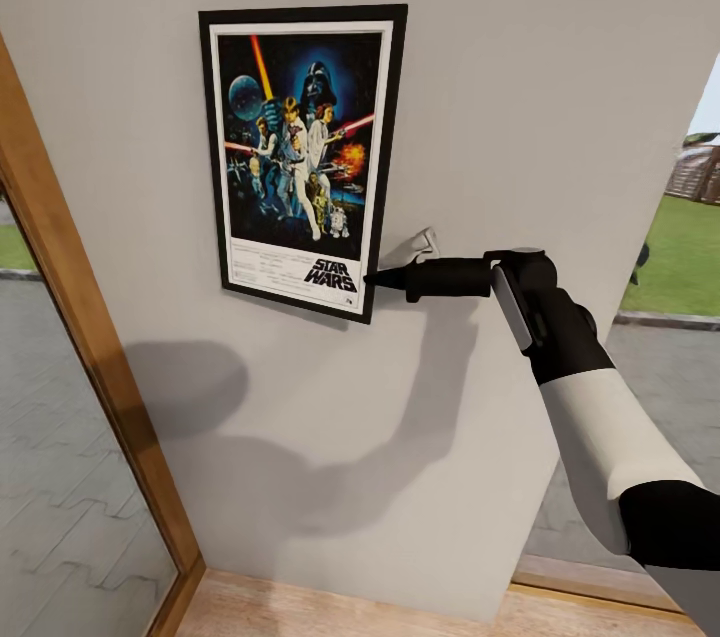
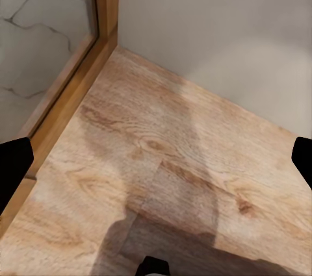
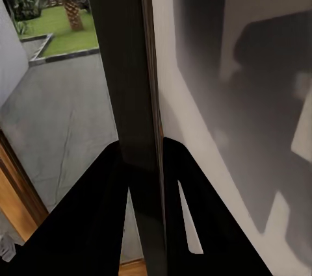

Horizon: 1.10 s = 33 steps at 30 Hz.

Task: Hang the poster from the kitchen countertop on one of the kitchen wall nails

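The right gripper (image 1: 378,279) is pinched shut on the thin black edge of the poster (image 1: 300,157) at its lower right corner, while the left gripper (image 2: 156,159) is held wide open over the wood floor (image 2: 162,178) with nothing in it. The poster is held at an angle in front of the grey wall (image 1: 480,117), and it is probably light, stiff and slippery, so the frame edge seems the best place to be gripped. A Star Wars picture with bright figures on dark blue is shown on it, inside a white border.

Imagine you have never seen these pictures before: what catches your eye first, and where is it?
The colourful Star Wars poster stands out first, high against the plain light-grey wall, slightly tilted. Next comes the black and white right arm reaching in from the lower right, its right gripper pinching the poster's lower right corner; the right wrist view shows the fingers closed on the dark frame edge. Left of the wall runs a wooden window frame.
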Motion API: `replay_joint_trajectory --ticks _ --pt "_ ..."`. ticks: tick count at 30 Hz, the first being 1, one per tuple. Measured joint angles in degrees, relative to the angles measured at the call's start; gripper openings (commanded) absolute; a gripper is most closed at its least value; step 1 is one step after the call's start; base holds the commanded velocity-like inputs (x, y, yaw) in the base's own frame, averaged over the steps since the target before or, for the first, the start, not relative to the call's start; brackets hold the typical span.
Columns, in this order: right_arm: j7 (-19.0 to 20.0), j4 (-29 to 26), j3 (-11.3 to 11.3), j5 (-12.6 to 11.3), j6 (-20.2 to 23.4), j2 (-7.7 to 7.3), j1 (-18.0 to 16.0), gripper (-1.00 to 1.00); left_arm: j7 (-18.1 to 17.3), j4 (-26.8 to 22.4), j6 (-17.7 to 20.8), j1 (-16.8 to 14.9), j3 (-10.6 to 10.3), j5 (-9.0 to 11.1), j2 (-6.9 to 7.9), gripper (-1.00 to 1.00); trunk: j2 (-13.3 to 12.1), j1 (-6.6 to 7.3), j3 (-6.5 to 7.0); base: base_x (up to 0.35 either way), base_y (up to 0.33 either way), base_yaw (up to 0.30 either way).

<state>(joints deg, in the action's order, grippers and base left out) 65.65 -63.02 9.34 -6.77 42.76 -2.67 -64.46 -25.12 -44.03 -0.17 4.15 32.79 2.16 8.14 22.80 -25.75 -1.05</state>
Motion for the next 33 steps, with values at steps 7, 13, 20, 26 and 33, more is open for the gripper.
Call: replay_joint_trajectory --ticks 7,13,20,26,33 --pt "0.0 0.01 0.0 -0.01 0.01 0.0 0.0 -1.0 -0.01 0.02 0.05 0.0 0.01 0.0 0.04 1.0 0.01 0.02 0.0 0.078 0.0 0.0" --pt "18.5 -0.02 0.19 9.73 -4.81 -0.12 -0.02 1.0 0.0 0.02 0.14 0.02 -0.06 0.02 0.04 1.0 0.01 0.01 0.02 0.113 0.0 0.0" --pt "2.63 0.04 0.0 -1.01 0.75 -0.06 0.01 1.0 -0.01 0.05 0.09 0.0 -0.07 0.0 0.04 1.0 0.05 0.02 0.0 0.01 0.0 0.0" --pt "2.64 0.05 0.0 -1.02 0.72 -0.07 0.0 1.0 -0.01 0.03 0.09 0.0 -0.05 0.0 0.04 1.0 0.05 0.02 0.0 0.001 0.0 0.0" --pt "2.65 0.05 0.0 -1.02 0.74 -0.07 0.0 1.0 -0.01 0.02 0.09 0.0 -0.05 0.0 0.04 1.0 0.05 0.02 0.0 0.0 0.0 0.0"
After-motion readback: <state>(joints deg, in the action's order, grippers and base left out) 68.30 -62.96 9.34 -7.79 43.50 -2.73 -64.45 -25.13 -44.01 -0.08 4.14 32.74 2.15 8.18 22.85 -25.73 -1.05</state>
